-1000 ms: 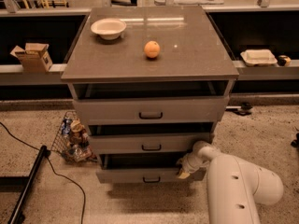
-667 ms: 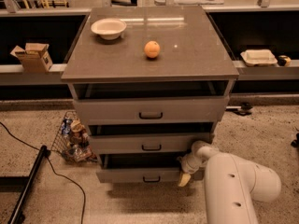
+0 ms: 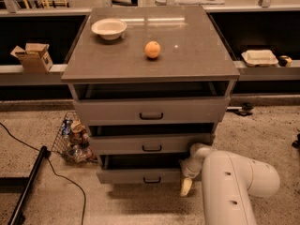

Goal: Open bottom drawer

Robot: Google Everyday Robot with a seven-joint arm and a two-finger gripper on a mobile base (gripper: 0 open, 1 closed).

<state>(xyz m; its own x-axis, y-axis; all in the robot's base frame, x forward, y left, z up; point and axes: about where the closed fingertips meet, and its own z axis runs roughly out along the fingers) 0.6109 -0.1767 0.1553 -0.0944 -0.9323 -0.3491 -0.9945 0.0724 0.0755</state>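
The grey cabinet [image 3: 150, 74] has three drawers. The bottom drawer [image 3: 136, 175] is the lowest and narrowest front, with a small black handle [image 3: 152, 180] at its centre; it stands pulled out a little. The middle drawer [image 3: 150, 143] and top drawer [image 3: 150, 110] also sit slightly out. My gripper [image 3: 186, 184] hangs at the bottom drawer's right end, its yellowish tip pointing down toward the floor, to the right of the handle. My white arm [image 3: 234, 182] fills the lower right.
A white bowl [image 3: 109, 28] and an orange [image 3: 152, 49] sit on the cabinet top. A wire basket of items [image 3: 72, 137] stands on the floor at the cabinet's left. A black pole and cable [image 3: 28, 182] lie at lower left. Shelves with a box [image 3: 33, 56] flank the cabinet.
My gripper has tilted at the bottom drawer's right end, its tip now pointing at the floor. The drawers look unchanged.
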